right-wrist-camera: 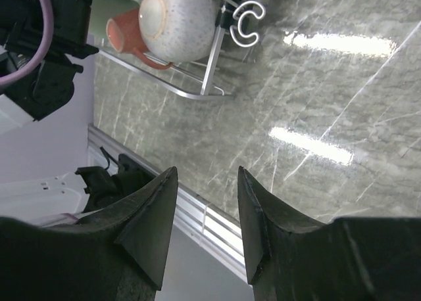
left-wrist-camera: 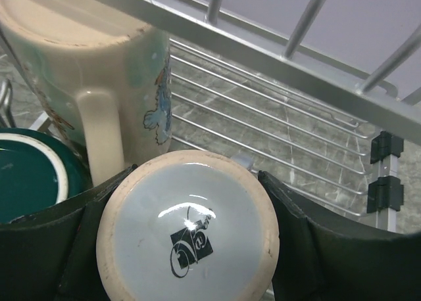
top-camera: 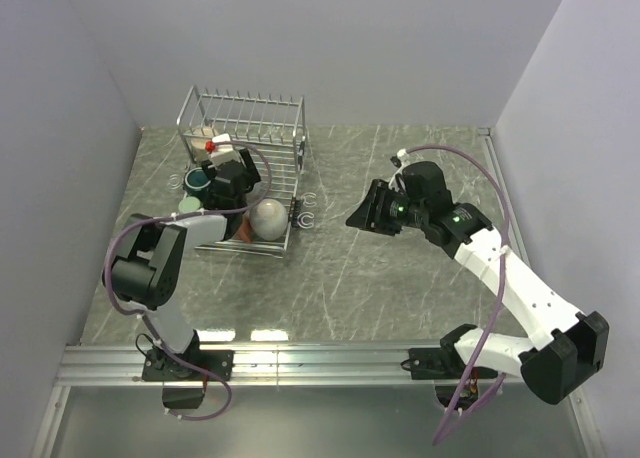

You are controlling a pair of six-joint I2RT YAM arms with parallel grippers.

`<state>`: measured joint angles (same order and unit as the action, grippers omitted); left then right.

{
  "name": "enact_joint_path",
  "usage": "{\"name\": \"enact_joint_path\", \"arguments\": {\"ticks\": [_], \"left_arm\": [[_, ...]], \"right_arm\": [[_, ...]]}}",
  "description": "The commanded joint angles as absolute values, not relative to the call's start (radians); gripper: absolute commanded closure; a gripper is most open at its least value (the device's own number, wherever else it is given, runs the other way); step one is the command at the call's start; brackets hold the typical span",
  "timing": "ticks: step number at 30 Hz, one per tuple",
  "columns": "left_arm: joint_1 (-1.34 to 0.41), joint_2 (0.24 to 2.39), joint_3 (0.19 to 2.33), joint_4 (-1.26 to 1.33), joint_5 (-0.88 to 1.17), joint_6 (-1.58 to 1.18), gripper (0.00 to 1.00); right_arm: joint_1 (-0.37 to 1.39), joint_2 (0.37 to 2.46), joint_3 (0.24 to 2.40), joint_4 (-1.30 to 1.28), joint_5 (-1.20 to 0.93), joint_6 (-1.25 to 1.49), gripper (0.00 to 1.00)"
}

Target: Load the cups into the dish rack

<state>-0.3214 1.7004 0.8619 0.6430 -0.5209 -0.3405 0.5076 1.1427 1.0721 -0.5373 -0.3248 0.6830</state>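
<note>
The silver wire dish rack (top-camera: 283, 115) stands at the far left. My left gripper (top-camera: 224, 175) is inside it, shut on a light blue-grey mug (left-wrist-camera: 187, 232) held bottom-up, its printed base facing the camera. A tall tan mug (left-wrist-camera: 99, 71) stands upside down just beyond it, and a dark green cup (left-wrist-camera: 29, 173) sits to the left. A wide cream speckled cup (top-camera: 268, 218) and a red-brown cup (right-wrist-camera: 125, 31) lie at the rack's near end, with a pale green cup (right-wrist-camera: 104, 15) to their left. My right gripper (top-camera: 364, 214) is open and empty over the table, right of the rack.
Two white C-shaped hooks (top-camera: 306, 210) hang on the rack's right side. Grey walls close in on the left, back and right. A metal rail (top-camera: 320, 363) runs along the near table edge by the arm bases.
</note>
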Motion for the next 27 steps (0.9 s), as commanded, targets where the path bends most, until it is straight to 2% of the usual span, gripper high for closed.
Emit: {"name": "enact_joint_path", "arguments": {"ticks": [1, 10, 12, 13, 15, 16, 18, 19, 24, 27], "left_arm": [[-0.316, 1.716, 0.88, 0.808, -0.543, -0.325, 1.0], [-0.318, 1.764, 0.908, 0.742, -0.493, -0.362, 1.0], [-0.318, 1.77, 0.916, 0.72, -0.489, -0.357, 0.96], [-0.318, 1.772, 0.926, 0.701, -0.503, -0.362, 0.83], [-0.318, 1.776, 0.937, 0.666, -0.509, -0.368, 0.71], [-0.318, 1.773, 0.943, 0.657, -0.491, -0.364, 0.59], [-0.318, 1.764, 0.946, 0.629, -0.457, -0.368, 0.47], [-0.319, 1.76, 0.95, 0.626, -0.43, -0.365, 0.36], [-0.331, 1.741, 0.94, 0.591, -0.426, -0.371, 0.26], [-0.34, 1.727, 0.948, 0.557, -0.414, -0.37, 0.01]], "right_arm": [[0.508, 1.158, 1.109, -0.532, -0.35, 0.669, 0.51], [0.508, 1.177, 1.121, -0.549, -0.359, 0.641, 0.51], [0.508, 1.175, 1.117, -0.549, -0.36, 0.637, 0.51], [0.508, 1.175, 1.114, -0.548, -0.362, 0.634, 0.51], [0.508, 1.173, 1.111, -0.545, -0.362, 0.63, 0.51], [0.509, 1.172, 1.108, -0.543, -0.365, 0.627, 0.51], [0.508, 1.172, 1.106, -0.543, -0.365, 0.624, 0.51], [0.509, 1.17, 1.106, -0.545, -0.364, 0.623, 0.51], [0.506, 1.16, 1.091, -0.537, -0.364, 0.615, 0.51], [0.506, 1.155, 1.083, -0.532, -0.37, 0.614, 0.5]]}}
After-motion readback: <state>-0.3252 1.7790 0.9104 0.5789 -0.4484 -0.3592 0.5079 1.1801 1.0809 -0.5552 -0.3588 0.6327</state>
